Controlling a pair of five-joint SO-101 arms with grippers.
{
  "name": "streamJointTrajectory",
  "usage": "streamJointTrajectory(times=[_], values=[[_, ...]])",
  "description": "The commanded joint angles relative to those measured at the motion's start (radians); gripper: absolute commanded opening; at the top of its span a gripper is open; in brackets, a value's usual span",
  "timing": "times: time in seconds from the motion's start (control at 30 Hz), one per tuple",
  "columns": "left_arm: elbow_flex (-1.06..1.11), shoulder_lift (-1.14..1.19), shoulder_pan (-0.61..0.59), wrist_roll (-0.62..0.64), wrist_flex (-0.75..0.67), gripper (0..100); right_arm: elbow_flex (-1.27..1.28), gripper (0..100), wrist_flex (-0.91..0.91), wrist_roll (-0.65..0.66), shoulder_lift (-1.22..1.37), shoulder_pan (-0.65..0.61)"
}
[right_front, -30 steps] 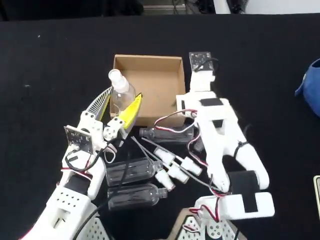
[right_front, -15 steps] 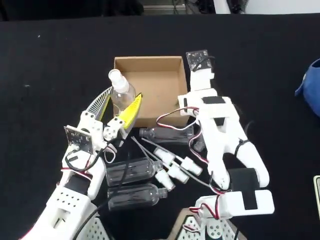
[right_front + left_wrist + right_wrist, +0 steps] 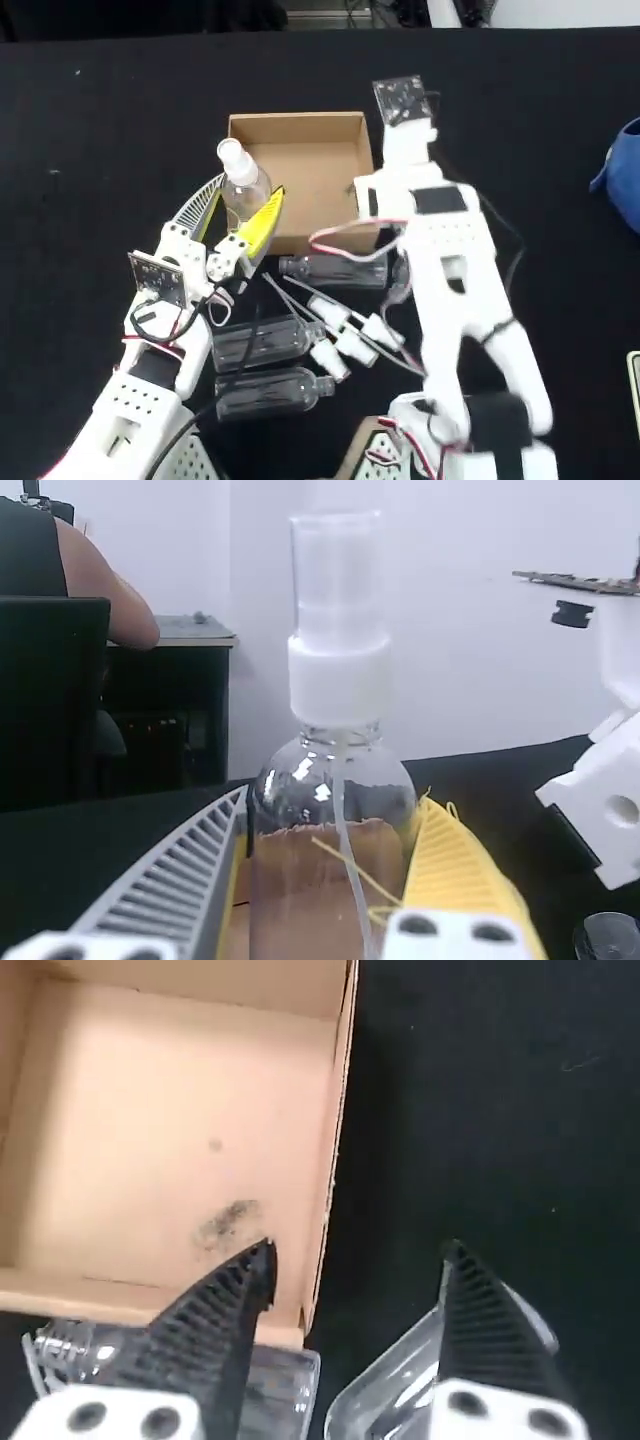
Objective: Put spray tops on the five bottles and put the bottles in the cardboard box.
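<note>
My left gripper [image 3: 246,192] is shut on a clear bottle [image 3: 241,186] with a white spray top, holding it upright over the near left corner of the cardboard box [image 3: 300,125]. The bottle [image 3: 335,780] sits between the grey finger [image 3: 170,880] and the yellow finger [image 3: 455,870]. My right gripper [image 3: 355,1260] is open, with nothing between its black fingers [image 3: 215,1330], above the box's near right corner [image 3: 320,1210]. Four topless bottles lie in front of the box [image 3: 335,270] [image 3: 262,342] [image 3: 268,392]. Several loose spray tops [image 3: 345,332] lie among them.
The right arm [image 3: 445,250] stretches over the table's middle and covers part of the lying bottles. A blue object [image 3: 625,185] sits at the right edge. The box floor [image 3: 150,1130] is bare. Black table surrounds everything.
The right arm has lifted and stretched farther toward the box's right side. The left arm and its bottle have not moved.
</note>
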Motion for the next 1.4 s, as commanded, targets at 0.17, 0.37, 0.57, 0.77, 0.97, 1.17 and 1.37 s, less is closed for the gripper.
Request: streamJointTrajectory(times=[0.17, 0.37, 0.57, 0.77, 0.97, 1.17, 1.37], values=[[0.024, -0.006, -0.001, 0.008, -0.014, 3, 0.265, 24.0, -0.209, -0.031, -0.251, 0.098], [0.024, -0.006, -0.001, 0.009, -0.014, 3, 0.383, 24.0, -0.370, -0.104, -0.277, 0.169], [0.024, -0.017, -0.015, 0.002, -0.018, 3, 0.427, 24.0, -0.420, -0.104, -0.277, 0.172], [0.018, -0.017, -0.318, 0.009, -0.025, 3, 0.430, 24.0, -0.420, -0.104, -0.277, 0.176], [-0.071, -0.005, -0.673, 0.009, -0.017, 3, 0.430, 24.0, -0.414, -0.104, -0.277, 0.172], [-0.265, 0.077, -0.769, 0.011, -0.015, 3, 0.432, 24.0, -0.413, -0.104, -0.277, 0.173], [-0.493, 0.417, -0.748, 0.009, -0.023, 3, 0.446, 24.0, -0.419, -0.104, -0.277, 0.176]])
